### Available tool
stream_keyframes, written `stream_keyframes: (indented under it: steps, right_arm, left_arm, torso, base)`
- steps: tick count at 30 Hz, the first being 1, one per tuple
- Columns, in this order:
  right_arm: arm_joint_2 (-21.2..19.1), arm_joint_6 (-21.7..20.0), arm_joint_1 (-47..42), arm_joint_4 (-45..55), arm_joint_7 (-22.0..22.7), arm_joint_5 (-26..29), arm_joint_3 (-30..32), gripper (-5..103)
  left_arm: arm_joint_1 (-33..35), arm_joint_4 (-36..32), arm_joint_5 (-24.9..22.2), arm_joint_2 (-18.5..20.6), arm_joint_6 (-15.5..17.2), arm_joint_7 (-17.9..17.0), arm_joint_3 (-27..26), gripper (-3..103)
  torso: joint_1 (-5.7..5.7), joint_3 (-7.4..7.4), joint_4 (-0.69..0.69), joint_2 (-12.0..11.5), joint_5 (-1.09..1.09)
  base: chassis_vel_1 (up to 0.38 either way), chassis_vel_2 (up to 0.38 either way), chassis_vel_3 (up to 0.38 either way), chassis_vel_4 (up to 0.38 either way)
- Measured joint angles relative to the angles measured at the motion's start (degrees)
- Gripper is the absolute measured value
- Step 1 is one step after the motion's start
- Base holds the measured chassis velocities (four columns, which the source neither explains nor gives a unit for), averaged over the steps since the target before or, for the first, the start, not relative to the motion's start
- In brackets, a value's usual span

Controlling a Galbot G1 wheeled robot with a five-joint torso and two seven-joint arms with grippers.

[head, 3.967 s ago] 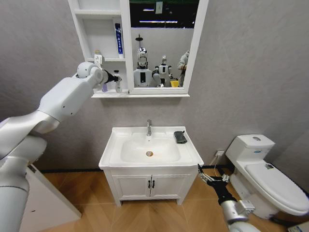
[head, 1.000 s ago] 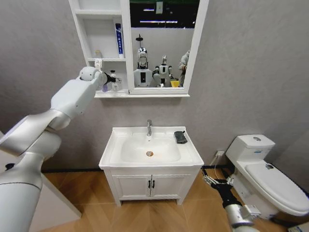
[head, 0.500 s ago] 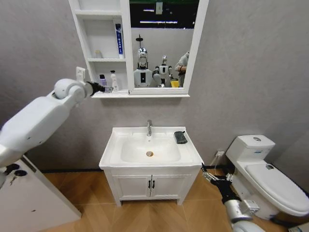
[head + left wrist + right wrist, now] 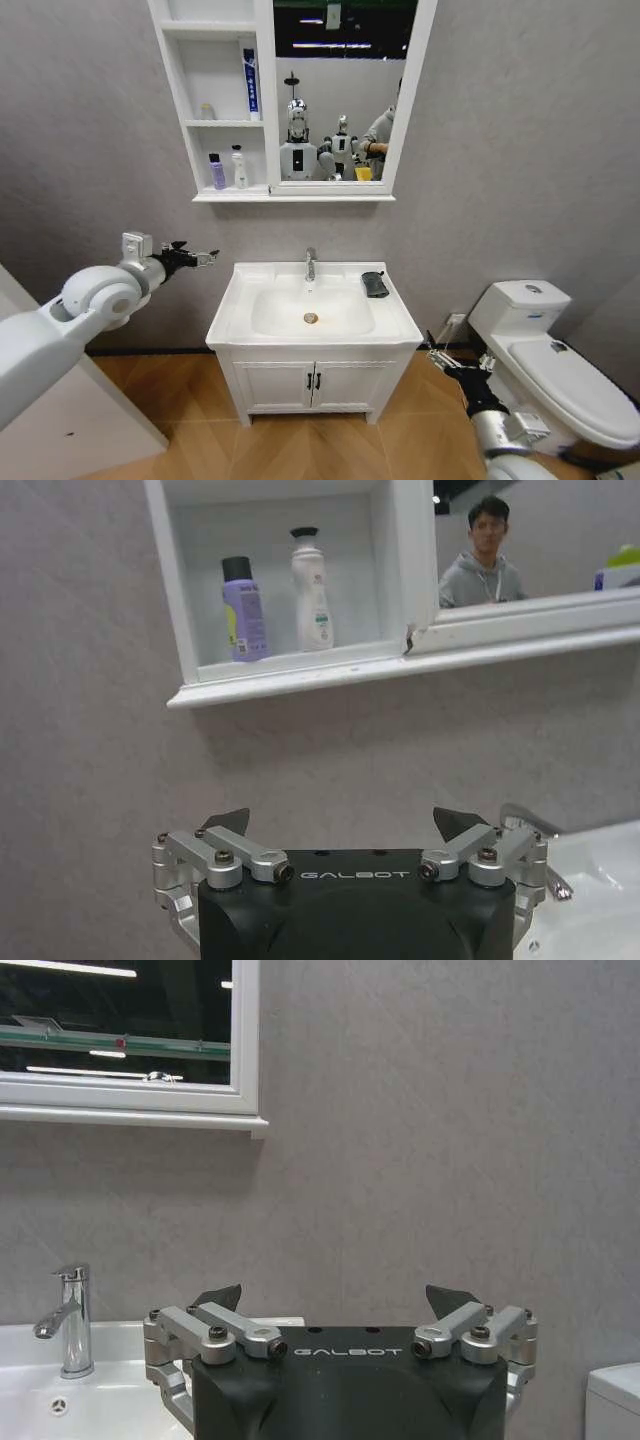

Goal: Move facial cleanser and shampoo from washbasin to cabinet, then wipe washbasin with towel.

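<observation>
Lowered from the white wall-mounted cabinet (image 4: 225, 110), the left gripper (image 4: 205, 258) hangs empty, fingers spread, beside the white ceramic washbasin (image 4: 312, 312). Soft and light, the small dark folded towel (image 4: 374, 284) on its right rim likely suits a top pinch. The right gripper (image 4: 432, 357) waits low, fingers apart.

The black left tool (image 4: 340, 830) with silver fingers (image 4: 215, 855) is wide open. At 11 o'clock, a purple bottle (image 4: 243, 610) stands just beside a white bottle (image 4: 311, 592) on the white cabinet shelf (image 4: 290, 670).
</observation>
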Motion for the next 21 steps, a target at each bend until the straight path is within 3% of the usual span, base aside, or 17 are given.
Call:
stream_keyframes:
  steps: [2,3,6,7,9,12,14,15,16,17,20,21]
  right_arm:
    - [0.05,-0.06,0.02,0.15,0.18,-0.47,-0.51,100]
    - [0.05,-0.06,0.02,0.15,0.18,-0.47,-0.51,100]
    - [-0.24,-0.17,0.16,0.06,0.18,-0.80,-0.75,100]
    - [-0.24,-0.17,0.16,0.06,0.18,-0.80,-0.75,100]
    - [-0.68,-0.08,0.20,-0.65,-0.22,-0.97,-0.41,100]
    - [-0.94,0.13,0.26,-1.17,-0.73,-1.06,-0.02,100]
    - [-1.19,0.55,0.76,-2.60,-2.54,-1.29,0.45,100]
    - [-1.19,0.55,0.76,-2.60,-2.54,-1.29,0.45,100]
    - [-1.10,0.57,1.57,-3.48,-3.10,-1.29,-0.02,100]
    - [-1.10,0.57,1.57,-3.48,-3.10,-1.29,-0.02,100]
    - [-0.49,0.47,4.49,-5.71,-3.43,-0.37,-1.92,100]
    - [-0.49,0.47,4.49,-5.71,-3.43,-0.37,-1.92,100]
  left_arm:
    - [11.27,-1.98,3.83,-2.85,-1.54,1.30,-10.57,100]
    - [11.27,-1.98,3.83,-2.85,-1.54,1.30,-10.57,100]
    - [29.17,-3.07,11.04,-8.54,-4.65,5.95,-25.41,100]
    - [29.17,-3.07,11.04,-8.54,-4.65,5.95,-25.41,100]
    - [38.98,-2.96,16.84,-13.01,-7.35,10.34,-32.21,100]
    - [42.06,-2.37,21.02,-15.36,-9.15,12.72,-34.65,100]
    - [48.25,-2.59,25.44,-22.61,-11.80,17.17,-40.06,100]
    - [48.25,-2.59,25.44,-22.61,-11.80,17.17,-40.06,100]
    - [51.55,-3.25,26.22,-26.49,-12.76,18.74,-41.80,100]
    - [51.55,-3.25,26.22,-26.49,-12.76,18.74,-41.80,100]
    - [58.92,-6.46,27.87,-35.61,-13.75,20.47,-43.77,100]
    - [58.92,-6.46,27.87,-35.61,-13.75,20.47,-43.77,100]
  torso:
    - [0.00,-0.01,0.02,0.00,0.06]
    - [0.00,-0.01,0.02,0.00,0.06]
    - [0.00,-0.01,0.05,0.00,-0.04]
    - [0.00,-0.01,0.05,0.00,-0.04]
    - [-0.01,-0.01,0.07,0.01,0.03]
    - [-0.01,-0.01,0.07,0.00,0.02]
    - [-0.01,-0.01,0.03,0.01,0.03]
    - [-0.01,-0.01,0.03,0.01,0.03]
    - [-0.01,-0.01,0.03,0.00,0.02]
    - [-0.01,-0.01,0.03,0.00,0.02]
    - [-0.01,-0.01,0.07,0.01,0.04]
    - [-0.01,-0.01,0.07,0.01,0.04]
  base:
    - [0.000,0.000,0.000,0.000]
    - [0.000,0.000,0.000,0.000]
    - [0.000,0.000,0.000,0.000]
    - [0.000,0.000,0.000,0.000]
    - [0.000,0.000,0.000,0.000]
    - [0.000,0.000,0.000,0.000]
    - [0.000,0.000,0.000,0.000]
    - [0.000,0.000,0.000,0.000]
    - [0.000,0.000,0.000,0.000]
    - [0.000,0.000,0.000,0.000]
    - [0.000,0.000,0.000,0.000]
    - [0.000,0.000,0.000,0.000]
